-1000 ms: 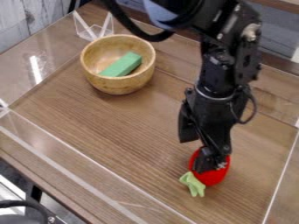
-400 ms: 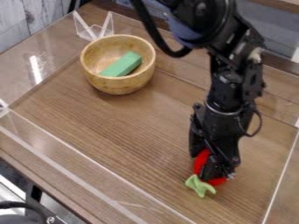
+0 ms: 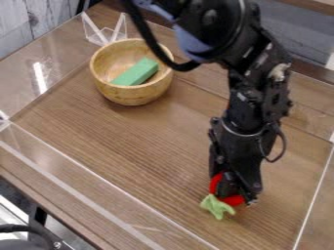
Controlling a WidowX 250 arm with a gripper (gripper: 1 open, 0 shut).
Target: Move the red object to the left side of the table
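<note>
The red object (image 3: 225,187), a small toy strawberry with a light green stem (image 3: 214,204), lies on the table (image 3: 104,142) near its front right corner. My gripper (image 3: 233,189) points straight down onto it. The dark fingers (image 3: 248,182) stand on either side of the berry and press in against it. Most of the red body is hidden behind the fingers; only its left part and the stem show. The berry still rests on the tabletop.
A wooden bowl (image 3: 131,74) holding a green block (image 3: 136,71) stands at the back left. Low clear acrylic walls (image 3: 78,186) border the tabletop, with the front and right walls close to the gripper. Bare wood lies between bowl and gripper.
The gripper has sunk a little onto the strawberry and its fingers have drawn in against it. The berry has shifted slightly to the left on the table.
</note>
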